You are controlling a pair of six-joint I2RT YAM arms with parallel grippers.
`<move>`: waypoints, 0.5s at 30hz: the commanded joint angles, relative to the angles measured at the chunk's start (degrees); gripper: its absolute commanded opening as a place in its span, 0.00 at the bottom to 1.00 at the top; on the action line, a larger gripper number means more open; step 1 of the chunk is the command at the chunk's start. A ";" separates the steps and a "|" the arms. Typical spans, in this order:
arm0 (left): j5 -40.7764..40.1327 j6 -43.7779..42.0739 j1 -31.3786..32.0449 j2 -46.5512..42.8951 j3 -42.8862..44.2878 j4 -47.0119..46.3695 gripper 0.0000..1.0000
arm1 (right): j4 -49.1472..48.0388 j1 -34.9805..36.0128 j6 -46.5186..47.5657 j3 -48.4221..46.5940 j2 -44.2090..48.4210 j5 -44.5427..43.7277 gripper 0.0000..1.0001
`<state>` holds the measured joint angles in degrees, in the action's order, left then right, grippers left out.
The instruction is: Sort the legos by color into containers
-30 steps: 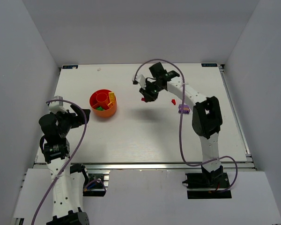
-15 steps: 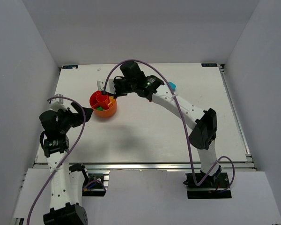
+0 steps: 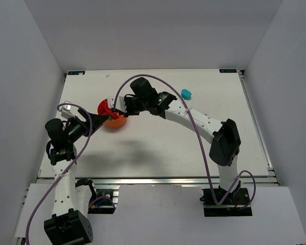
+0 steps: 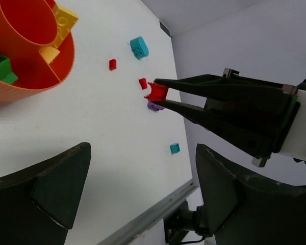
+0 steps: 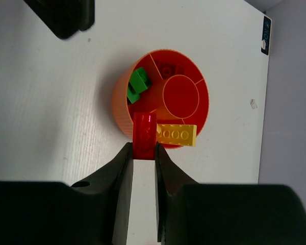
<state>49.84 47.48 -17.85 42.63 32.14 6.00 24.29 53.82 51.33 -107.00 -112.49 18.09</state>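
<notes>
White desk [image 3: 158,148] between plain grey walls, seen from above and from both wrists. Your right claw [image 5: 143,153] is clamped on a red brick [image 5: 144,127], which stands out beyond the fingertips. From the wrist view the brick hangs over the near rim of the orange-red bowl [image 5: 120,108], not yet over any one compartment.

Just past it, a yellow brick [image 5: 176,134] lies along that rim. Green bricks [image 5: 137,84] fill the section to one side. A dark red brick [image 5: 167,70] sits in the section beyond the central ring [image 5: 181,95], which is likely your target.

Your left claw [image 4: 143,199] hangs with its jaws wide apart and empty, close beside the bowl. Further out on the desk lie a cyan brick [image 3: 185,94], two small red bricks [image 4: 112,64] and a purple brick [image 4: 154,106].

Risks from here:
- Letting go at this point would probably drop the brick on the rim, so it bounces out or lands with the yellow or green.
- Reaching further over the bowl could knock the yellow brick off its perch.
- The bowl looks light, so a nudge from either claw could slide it.
</notes>
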 commanded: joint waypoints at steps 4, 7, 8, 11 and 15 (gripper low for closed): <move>4.21 4.19 0.18 1.22 -1.12 -5.38 0.90 | -3.46 2.34 -5.62 1.18 6.40 6.16 0.00; 4.74 4.11 0.18 2.28 -1.03 -5.56 0.86 | -2.50 3.57 -7.82 0.57 6.40 8.36 0.00; 5.00 4.11 0.18 2.80 -1.03 -5.56 0.85 | -2.50 3.57 -8.17 0.30 6.32 8.63 0.00; 5.61 4.55 0.18 2.81 -1.12 -7.67 0.82 | -2.32 4.80 -8.97 0.04 5.88 9.16 0.00; 7.37 6.30 0.18 2.90 -1.38 -9.42 0.78 | -2.41 5.77 -9.32 0.13 4.82 8.99 0.00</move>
<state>54.85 52.45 -17.82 45.67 31.31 -0.62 23.77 58.61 43.59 -105.95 -108.05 24.91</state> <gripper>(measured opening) 0.791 0.235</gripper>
